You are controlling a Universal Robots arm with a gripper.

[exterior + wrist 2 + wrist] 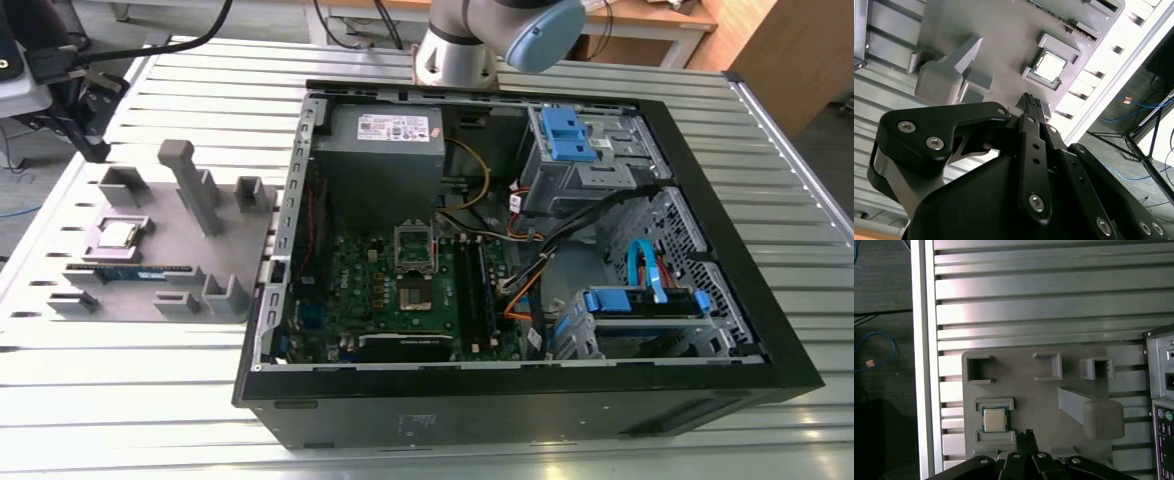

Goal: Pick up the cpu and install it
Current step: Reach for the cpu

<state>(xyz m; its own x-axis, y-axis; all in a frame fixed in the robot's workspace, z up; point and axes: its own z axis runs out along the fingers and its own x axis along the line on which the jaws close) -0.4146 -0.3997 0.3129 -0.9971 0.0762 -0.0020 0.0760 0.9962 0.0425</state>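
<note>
Exterior view: cpu (118, 235) lies flat in its nest on the fixture plate (167, 245); arm (487, 40) cut off at frame edge. Second wrist view: gripper (1031, 101) pressed together, empty, above the plate, off-centre from cpu (1050, 66); I'd say it should spread & square w/ nest walls before dropping. First wrist view: part of plate beside cpu (994, 420) hidden behind gripper (1027, 433).

Open computer case (507, 395) is laid on the slatted table (134, 400). Grey fixture plate (174, 255) is set just beside the case, on the exterior view's left. The cpu (118, 234) is seated in a plate pocket, well apart from the case's motherboard (400, 290).
</note>
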